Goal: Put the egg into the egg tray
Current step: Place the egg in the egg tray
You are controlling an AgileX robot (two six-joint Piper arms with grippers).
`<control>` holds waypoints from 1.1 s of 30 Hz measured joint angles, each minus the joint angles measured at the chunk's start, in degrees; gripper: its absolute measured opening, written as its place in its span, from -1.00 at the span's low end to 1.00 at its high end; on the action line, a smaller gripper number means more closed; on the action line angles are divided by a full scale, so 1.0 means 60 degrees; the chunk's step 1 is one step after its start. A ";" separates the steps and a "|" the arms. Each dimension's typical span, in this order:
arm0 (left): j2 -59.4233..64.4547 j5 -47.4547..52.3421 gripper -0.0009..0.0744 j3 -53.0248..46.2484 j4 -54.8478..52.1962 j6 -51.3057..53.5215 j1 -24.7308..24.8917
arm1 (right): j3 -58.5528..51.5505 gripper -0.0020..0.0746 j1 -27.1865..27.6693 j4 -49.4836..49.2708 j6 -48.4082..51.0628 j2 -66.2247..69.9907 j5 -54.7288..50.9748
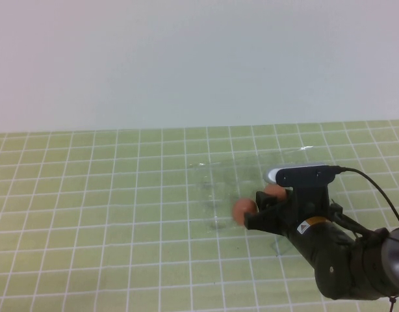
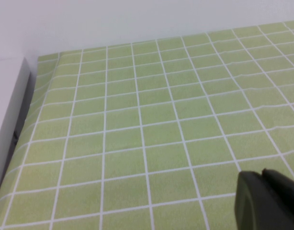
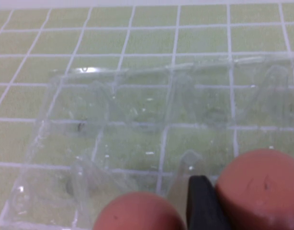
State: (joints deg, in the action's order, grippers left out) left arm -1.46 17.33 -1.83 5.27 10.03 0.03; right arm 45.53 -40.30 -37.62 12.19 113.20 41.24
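Note:
The clear egg tray (image 1: pixel 216 188) lies mid-table and fills the right wrist view (image 3: pixel 137 105), with its cups bare where they show. My right gripper (image 1: pixel 267 207) hovers at the tray's near right side, shut on the orange-brown egg (image 1: pixel 273 190). In the right wrist view that egg (image 3: pixel 262 187) presses against one black finger (image 3: pixel 200 203); the other finger is out of frame. The twin egg (image 1: pixel 244 210) sits just left of that finger (image 3: pixel 137 211), at the tray's near edge. My left gripper (image 2: pixel 269 199) is shut and empty over bare mat, and is out of the high view.
A green gridded mat (image 1: pixel 89 208) covers the table. A white wall stands behind it. A white edge (image 2: pixel 8 120) borders the mat in the left wrist view. The right arm's cable (image 1: pixel 375 188) loops at the right.

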 joint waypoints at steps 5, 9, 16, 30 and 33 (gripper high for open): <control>0.0000 0.0000 -0.98 0.0000 0.0000 0.0000 0.0000 | 0.0000 0.02 0.0000 0.0139 -0.0036 0.0000 0.0419; 0.0000 0.0000 -0.98 0.0000 0.0000 0.0000 0.0000 | 0.0000 0.02 0.0000 0.0230 -0.0056 0.0000 0.0540; 0.0000 0.0000 -0.98 0.0000 0.0000 0.0000 0.0000 | 0.0000 0.02 0.0000 0.0268 -0.0072 0.0000 0.0581; 0.0000 0.0000 -0.98 0.0000 0.0000 0.0000 0.0000 | 0.0000 0.02 0.0000 0.0544 -0.0304 0.0372 0.0578; 0.0000 0.0000 -0.98 0.0000 0.0000 0.0000 0.0000 | 0.0000 0.02 0.0000 0.0544 -0.0320 0.0372 0.0578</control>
State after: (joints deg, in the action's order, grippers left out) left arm -1.46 17.33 -1.83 5.27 10.03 0.03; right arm 45.53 -40.30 -34.36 10.27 115.43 44.70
